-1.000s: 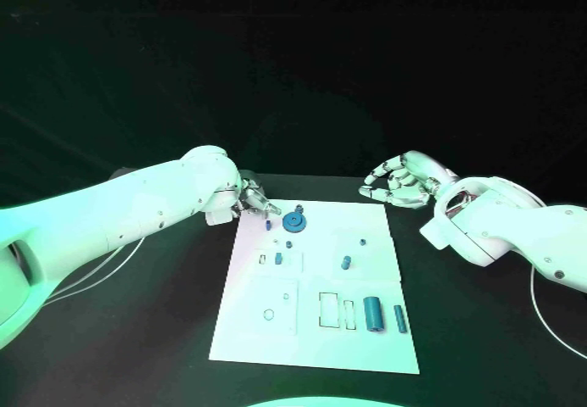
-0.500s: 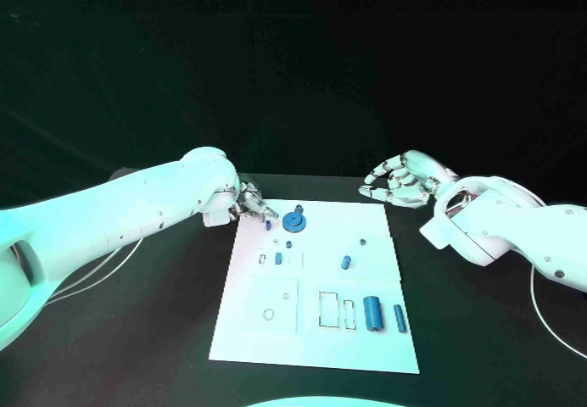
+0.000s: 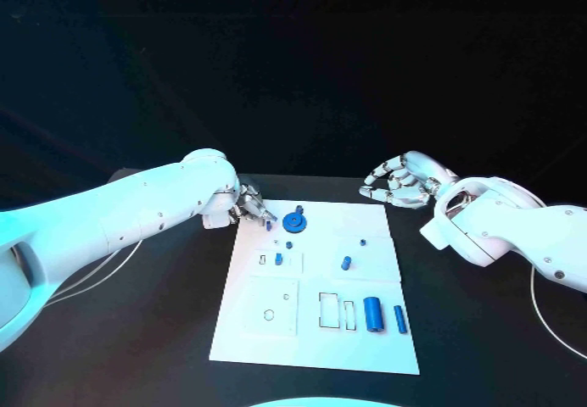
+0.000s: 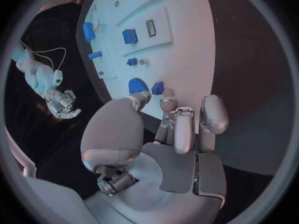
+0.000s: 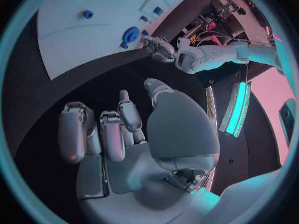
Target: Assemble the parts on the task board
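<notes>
The white task board point(image 3: 312, 339) lies in the middle of the table. A round blue gear point(image 3: 295, 222) point(image 4: 137, 85) and a small blue piece point(image 3: 269, 225) point(image 4: 157, 88) sit near its far left corner. My left hand point(image 3: 251, 205) point(image 4: 168, 124) hovers at that corner, its fingertips point(image 4: 168, 104) just short of the small piece and nothing held. Nearer lie a blue block point(image 3: 279, 259), a short peg point(image 3: 348, 262), a thick cylinder point(image 3: 373, 314) and a thin one point(image 3: 399, 318). My right hand point(image 3: 398, 182) point(image 5: 118, 129) hangs beyond the far right corner, fingers loosely bent, holding nothing.
The black table point(image 3: 147, 339) surrounds the board on every side. Outlined recesses point(image 3: 330, 309) and a small ring mark point(image 3: 269, 315) are on the board's near half. A thin cable point(image 3: 86, 275) trails on the table under my left arm.
My left hand's fingers have edged slightly toward the small blue piece. The right hand and the parts have stayed where they were.
</notes>
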Tool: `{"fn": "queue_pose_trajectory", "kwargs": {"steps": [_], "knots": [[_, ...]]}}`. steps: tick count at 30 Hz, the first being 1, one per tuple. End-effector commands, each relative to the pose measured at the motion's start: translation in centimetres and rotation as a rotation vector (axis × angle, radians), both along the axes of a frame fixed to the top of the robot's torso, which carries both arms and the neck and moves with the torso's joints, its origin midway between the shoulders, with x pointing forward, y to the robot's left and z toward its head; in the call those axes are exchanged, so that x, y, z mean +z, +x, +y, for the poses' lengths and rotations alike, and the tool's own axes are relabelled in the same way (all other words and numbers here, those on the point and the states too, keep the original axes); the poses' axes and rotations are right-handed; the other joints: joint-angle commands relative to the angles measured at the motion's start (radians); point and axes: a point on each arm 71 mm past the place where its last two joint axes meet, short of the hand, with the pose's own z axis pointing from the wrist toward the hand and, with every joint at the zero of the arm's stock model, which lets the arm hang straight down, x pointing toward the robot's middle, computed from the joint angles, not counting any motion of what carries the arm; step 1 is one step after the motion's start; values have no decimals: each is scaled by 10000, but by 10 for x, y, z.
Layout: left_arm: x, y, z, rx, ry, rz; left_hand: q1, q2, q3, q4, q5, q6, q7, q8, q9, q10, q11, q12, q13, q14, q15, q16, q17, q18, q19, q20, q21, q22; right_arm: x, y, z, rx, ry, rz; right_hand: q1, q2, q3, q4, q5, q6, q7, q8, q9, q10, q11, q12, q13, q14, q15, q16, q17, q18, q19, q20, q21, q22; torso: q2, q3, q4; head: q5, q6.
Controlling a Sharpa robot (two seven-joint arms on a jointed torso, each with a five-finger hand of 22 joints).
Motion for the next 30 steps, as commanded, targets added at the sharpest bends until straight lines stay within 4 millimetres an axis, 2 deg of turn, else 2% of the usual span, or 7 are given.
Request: {"fn": "queue_pose_trajectory", "kwargs": {"steps": [1,18,23,26,30], "knots": [[-1,-1,-2,-58,-144,217,200,35,-46,-20,25,114,-21,-37,-20,30,-50,76,46,614,24,63,965,94,61,6,69,32,0,-1,1,168,-65,-56,-15,48,-59,9,39,-55,6,48,-13,-63,-2,11,9,831,-6,-25,1865,187,-55,-3,-27,1800,7,3,-3,-4,-4],[-4,-2,-4,47,-393,362,629,182,34,-83,18,186,-68,-31,-64,44,-94,83,28,619,-15,75,982,89,75,-19,86,67,0,0,1,166,-81,-34,-7,57,-60,10,48,-53,6,54,-12,-63,-3,11,9,830,-6,-27,1861,192,-65,-4,-51,1792,9,6,-6,34,-39],[-4,-2,-4,113,-704,429,1298,396,274,-314,-49,270,-154,54,-54,69,-171,85,23,627,-80,90,1007,83,86,-56,102,108,0,0,2,172,-88,-26,6,77,-55,11,62,-50,5,61,-11,-52,-4,25,20,832,-7,-23,1868,188,-56,-4,-34,1800,9,4,-5,23,-52],[-4,-2,-3,201,-959,522,1946,586,670,-701,-166,332,-253,256,61,145,-259,107,68,641,-155,112,1049,70,123,-104,137,181,0,0,2,178,-93,-19,14,89,-51,11,73,-49,4,64,-10,-51,-5,27,21,831,-8,-25,1865,188,-56,-4,-36,1800,8,4,-5,22,-56],[-4,-4,-1,366,-1311,709,2323,628,1289,-1079,-389,266,-289,498,267,242,-300,106,90,654,-189,124,1071,55,163,-146,179,264,0,0,1,179,-97,-16,26,103,-45,9,92,-48,3,68,-10,-48,-6,31,24,833,-8,-21,1871,187,-54,-5,-32,1802,10,3,-4,23,-67]]}}
